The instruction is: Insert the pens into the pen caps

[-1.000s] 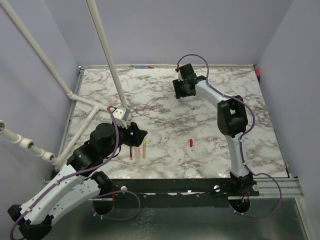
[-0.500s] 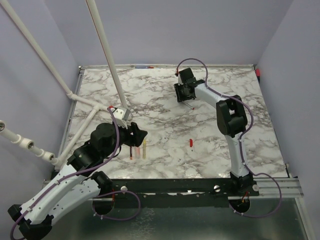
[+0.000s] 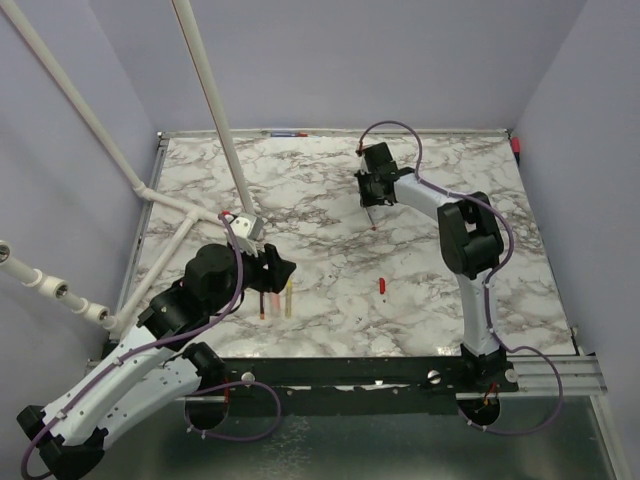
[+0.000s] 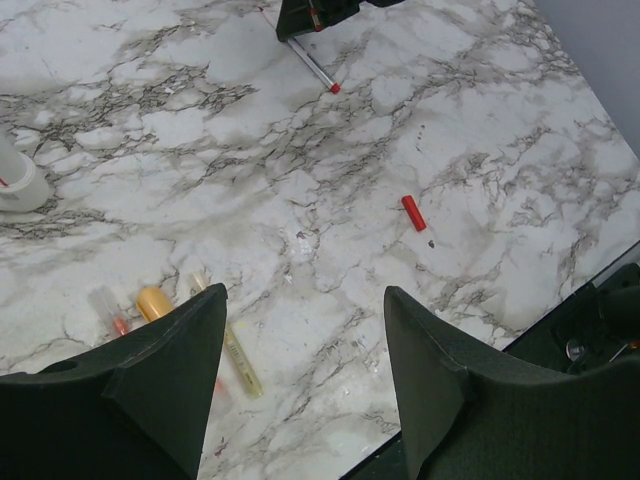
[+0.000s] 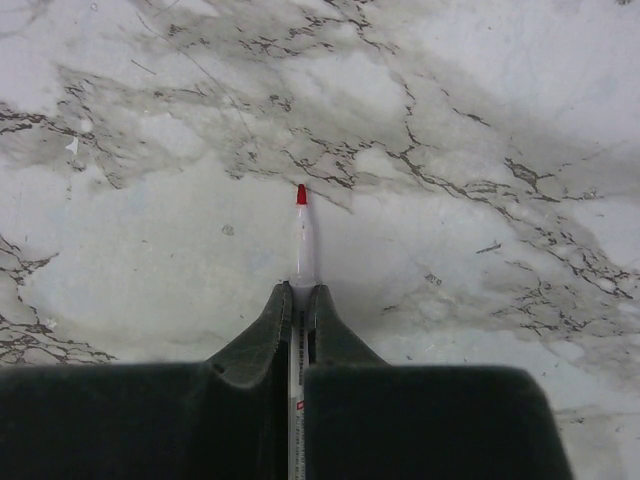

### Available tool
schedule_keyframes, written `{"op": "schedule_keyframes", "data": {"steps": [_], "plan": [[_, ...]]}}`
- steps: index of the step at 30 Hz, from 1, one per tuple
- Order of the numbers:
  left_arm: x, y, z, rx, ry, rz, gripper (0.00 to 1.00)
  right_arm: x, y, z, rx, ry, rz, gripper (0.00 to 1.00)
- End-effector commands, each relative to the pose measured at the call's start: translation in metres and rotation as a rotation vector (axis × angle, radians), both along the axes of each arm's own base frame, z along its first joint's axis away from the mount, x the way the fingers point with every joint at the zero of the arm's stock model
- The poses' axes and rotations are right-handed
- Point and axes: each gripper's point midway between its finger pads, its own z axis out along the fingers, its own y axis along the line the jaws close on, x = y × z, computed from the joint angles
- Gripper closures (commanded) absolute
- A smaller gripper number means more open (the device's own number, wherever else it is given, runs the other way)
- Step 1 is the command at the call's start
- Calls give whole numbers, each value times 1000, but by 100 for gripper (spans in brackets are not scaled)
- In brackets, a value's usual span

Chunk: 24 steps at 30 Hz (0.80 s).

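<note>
My right gripper (image 5: 300,295) is shut on a slim whitish pen (image 5: 300,240); its red tip sticks out ahead of the fingers over the marble. In the top view this gripper (image 3: 375,197) is at the far middle of the table, with the pen (image 3: 373,220) pointing toward the near side. A red pen cap (image 3: 382,286) (image 4: 413,213) lies alone mid-table. My left gripper (image 4: 305,330) (image 3: 280,270) stands open with nothing in it, above a yellow pen (image 4: 240,360), an orange cap (image 4: 153,301) and a clear pen (image 4: 108,310).
A white pipe frame (image 3: 215,110) slants over the table's left side, its foot (image 4: 20,185) resting on the marble near my left gripper. The dark front rail (image 3: 400,368) runs along the near edge. Purple walls close in the back and sides.
My right gripper has closed on the whitish pen and shifted slightly toward the near side. The left arm has barely moved.
</note>
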Motion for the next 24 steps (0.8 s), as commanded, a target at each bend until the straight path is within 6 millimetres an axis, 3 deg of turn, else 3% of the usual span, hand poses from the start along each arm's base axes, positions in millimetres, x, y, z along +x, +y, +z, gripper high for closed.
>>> {"op": "schedule_keyframes", "data": {"steps": [1,13,24], "plan": [[2,0,-3,2,0,1,35,-43,-16,-30,-39,168,-22,99],[1,-6,-8,4,24,-19,34,-59,3,34,100,78,-9,99],[-1,-18,-6,-21,48,-66,28,-113,32,100,323,-22,37,99]]}}
